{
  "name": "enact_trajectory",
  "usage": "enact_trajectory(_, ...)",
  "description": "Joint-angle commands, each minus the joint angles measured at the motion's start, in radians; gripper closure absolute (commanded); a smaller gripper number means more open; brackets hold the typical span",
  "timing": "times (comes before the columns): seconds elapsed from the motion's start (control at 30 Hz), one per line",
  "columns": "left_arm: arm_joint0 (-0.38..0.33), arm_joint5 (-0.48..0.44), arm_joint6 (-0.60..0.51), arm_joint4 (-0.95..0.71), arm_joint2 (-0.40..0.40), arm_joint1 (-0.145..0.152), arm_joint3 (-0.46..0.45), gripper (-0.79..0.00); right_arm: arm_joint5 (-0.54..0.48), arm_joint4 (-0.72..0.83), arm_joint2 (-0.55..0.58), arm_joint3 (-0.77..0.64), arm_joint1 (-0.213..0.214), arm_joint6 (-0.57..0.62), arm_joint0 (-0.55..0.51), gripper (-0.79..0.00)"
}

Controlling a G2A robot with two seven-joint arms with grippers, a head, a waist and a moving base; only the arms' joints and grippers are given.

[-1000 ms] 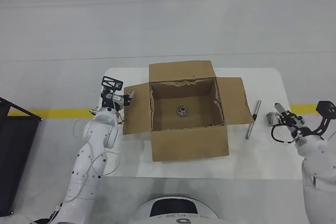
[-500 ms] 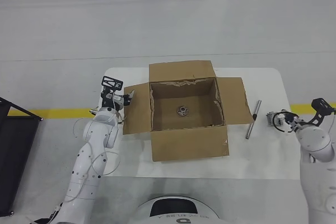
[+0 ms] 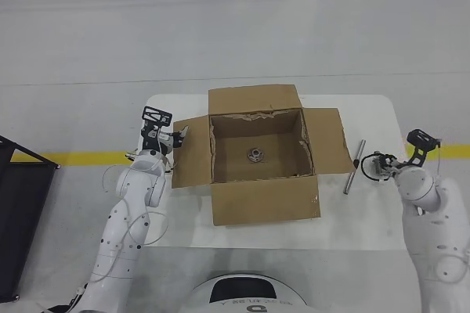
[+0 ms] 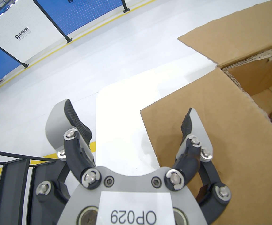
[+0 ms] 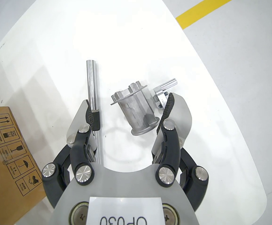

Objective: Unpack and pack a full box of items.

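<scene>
The right gripper (image 5: 129, 105) is spread wide above the table (image 5: 56, 36); the metal housing (image 5: 136, 113) lies on its side between the fingers, the steel rod (image 5: 91, 83) beside one finger. The left gripper (image 4: 128, 115), also spread, hovers over a flap of the box (image 3: 266, 202)

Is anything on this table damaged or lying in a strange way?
Yes. The cardboard box has a ragged, torn edge along its far side; the corrugation is frayed there. The metal housing lies tipped on its side on the table, near the open right gripper. Nothing looks spilled.
</scene>
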Motion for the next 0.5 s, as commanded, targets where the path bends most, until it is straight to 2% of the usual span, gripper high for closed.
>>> enact_trajectory(0.0,0.0,0.0,0.0,0.0,0.0,0.0,0.0,-0.785,0.01,-0.023,-0.018,0.009,-0.001,0.005,0.012,-0.566)
enact_trajectory(0.17,0.0,0.0,0.0,0.0,0.0,0.0,0.0,-0.785,0.012,-0.065,-0.051,0.031,-0.002,0.032,0.035,-0.551)
enact_trajectory(0.47,0.0,0.0,0.0,0.0,0.0,0.0,0.0,-0.785,0.003,-0.105,-0.08,0.042,-0.003,0.068,0.047,-0.391)
